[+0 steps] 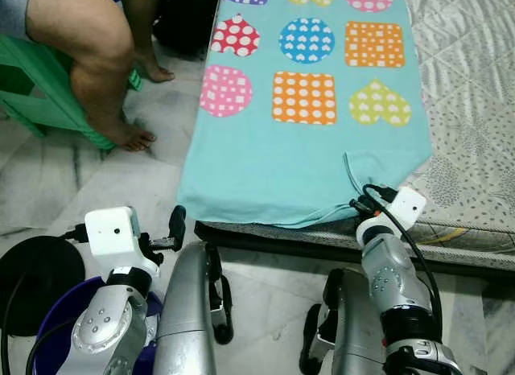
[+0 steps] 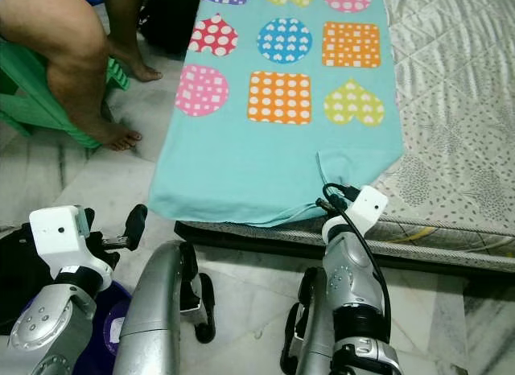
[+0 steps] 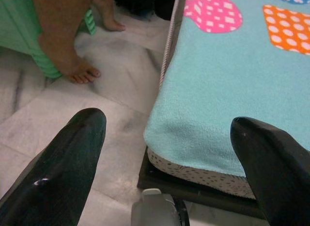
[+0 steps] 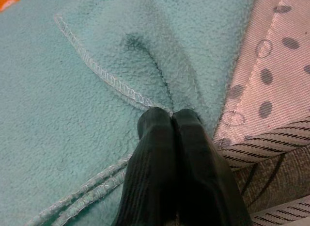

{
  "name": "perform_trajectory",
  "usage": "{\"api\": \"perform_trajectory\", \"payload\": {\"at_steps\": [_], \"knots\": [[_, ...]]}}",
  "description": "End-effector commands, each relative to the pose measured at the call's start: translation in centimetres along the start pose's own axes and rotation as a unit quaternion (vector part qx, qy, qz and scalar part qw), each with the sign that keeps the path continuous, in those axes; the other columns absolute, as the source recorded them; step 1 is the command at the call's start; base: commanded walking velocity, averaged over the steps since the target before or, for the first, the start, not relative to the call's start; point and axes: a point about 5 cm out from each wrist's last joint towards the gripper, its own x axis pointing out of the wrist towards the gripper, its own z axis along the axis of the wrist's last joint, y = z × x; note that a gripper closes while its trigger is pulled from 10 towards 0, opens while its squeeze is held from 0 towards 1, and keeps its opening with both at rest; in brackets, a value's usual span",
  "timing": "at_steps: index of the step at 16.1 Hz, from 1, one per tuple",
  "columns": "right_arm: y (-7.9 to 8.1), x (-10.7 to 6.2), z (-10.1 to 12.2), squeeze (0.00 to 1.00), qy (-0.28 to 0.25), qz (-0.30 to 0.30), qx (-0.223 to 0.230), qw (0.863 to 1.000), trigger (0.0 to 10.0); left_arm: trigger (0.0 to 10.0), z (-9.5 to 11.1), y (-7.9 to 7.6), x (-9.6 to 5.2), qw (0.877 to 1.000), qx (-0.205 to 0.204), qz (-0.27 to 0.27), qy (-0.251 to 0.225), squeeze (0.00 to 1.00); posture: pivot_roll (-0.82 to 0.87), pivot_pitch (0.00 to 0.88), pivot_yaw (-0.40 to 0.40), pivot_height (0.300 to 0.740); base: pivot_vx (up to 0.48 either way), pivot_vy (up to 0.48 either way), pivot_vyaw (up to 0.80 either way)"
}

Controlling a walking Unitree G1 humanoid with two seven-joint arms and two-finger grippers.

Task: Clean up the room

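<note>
Turquoise fleece blanket [image 1: 306, 158] lies spread on the bed [image 1: 467, 109]; our right claw [image 4: 172, 120], fingers pressed together, pinches its hem corner directly ahead. Left claw [image 3: 164, 138] hangs spread, short of the blanket's other corner. We judge folding barely begun.

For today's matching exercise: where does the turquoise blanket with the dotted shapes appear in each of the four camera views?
Left eye: turquoise blanket spread over the bed, centre.
Right eye: blanket centre, shifted leftward.
Left wrist: its corner ahead of the open left gripper.
Right wrist: its hem, pinched by the right gripper.
Shared landmark: the stitched hem.
</note>
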Motion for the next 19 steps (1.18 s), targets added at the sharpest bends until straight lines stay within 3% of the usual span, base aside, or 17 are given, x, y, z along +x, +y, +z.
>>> {"api": "perform_trajectory", "payload": {"at_steps": [1,4,8,13,19], "knots": [[-2.0,-0.6,-1.2,0.0,0.025,-0.039,0.005,0.999,0.0,10.0,-0.5,0.6,-0.2,1.0,0.003,0.01,0.011,0.0,0.15,0.36,0.046,0.587,0.0,0.0,0.0],[-2.5,-0.9,-0.9,0.0,0.016,-0.057,-0.007,0.998,0.0,10.0,-0.4,0.6,0.0,1.0,0.006,0.008,0.006,0.0,0.15,0.349,0.048,0.587,0.0,0.0,0.0],[-4.5,-0.9,0.4,0.0,-0.012,-0.103,-0.029,0.994,0.0,10.0,-0.2,0.8,0.2,1.0,0.008,0.009,0.002,0.0,0.15,0.343,0.05,0.587,0.0,0.0,0.0],[-6.8,-2.1,0.4,0.0,-0.018,-0.143,-0.051,0.988,0.0,10.0,-0.4,0.3,0.5,1.0,0.005,0.0,0.002,0.0,0.14,0.336,0.059,0.587,0.0,0.0,0.0],[-8.8,-5.2,-0.4,0.0,-0.006,-0.174,-0.083,0.981,0.0,10.0,-0.4,0.2,0.8,1.0,0.004,-0.01,0.004,0.0,0.12,0.329,0.067,0.587,0.0,0.0,0.0]]}}
